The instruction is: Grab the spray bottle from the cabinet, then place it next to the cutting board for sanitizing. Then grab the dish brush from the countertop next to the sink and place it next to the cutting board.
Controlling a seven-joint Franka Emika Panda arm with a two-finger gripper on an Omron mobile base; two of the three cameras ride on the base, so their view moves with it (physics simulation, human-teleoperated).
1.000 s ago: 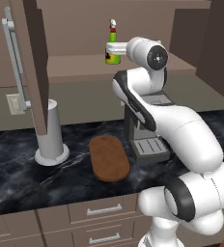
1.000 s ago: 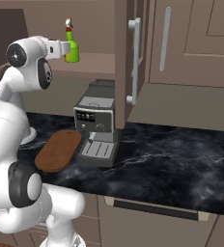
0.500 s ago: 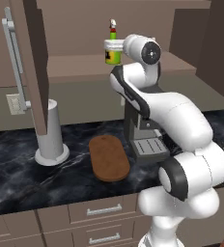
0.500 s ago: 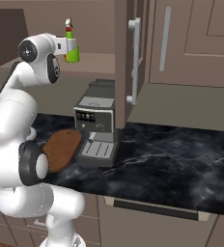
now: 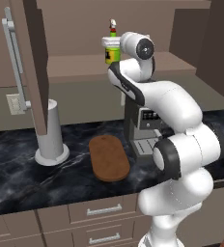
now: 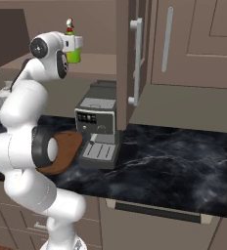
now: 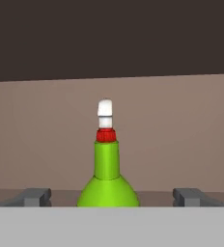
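Observation:
The lime-green spray bottle [image 7: 107, 179] with its red-and-white nozzle stands upright on the bare shelf of the open cabinet [image 5: 75, 62]. My gripper [image 7: 111, 197] is open, one fingertip on each side of the bottle's body and clear of it. From the base the hand [image 5: 111, 43] sits against the spray bottle [image 5: 112, 53] at shelf height, and likewise the gripper [image 6: 75, 43] at the spray bottle [image 6: 74, 53]. The oval reddish-brown cutting board [image 5: 109, 157] lies flat on the black countertop [image 5: 17, 178] below. The dish brush is out of view.
The cabinet door [image 5: 31, 62] hangs open to the left with its long silver handle [image 5: 15, 62]. A grey coffee machine [image 5: 145, 130] stands just right of the board, and a pale cylinder on a round base [image 5: 51, 137] stands to its left. Drawers [image 5: 104, 210] run under the counter.
The hand has moved in along the shelf toward the bottle, so its open fingers now straddle it. The bottle and board have not moved.

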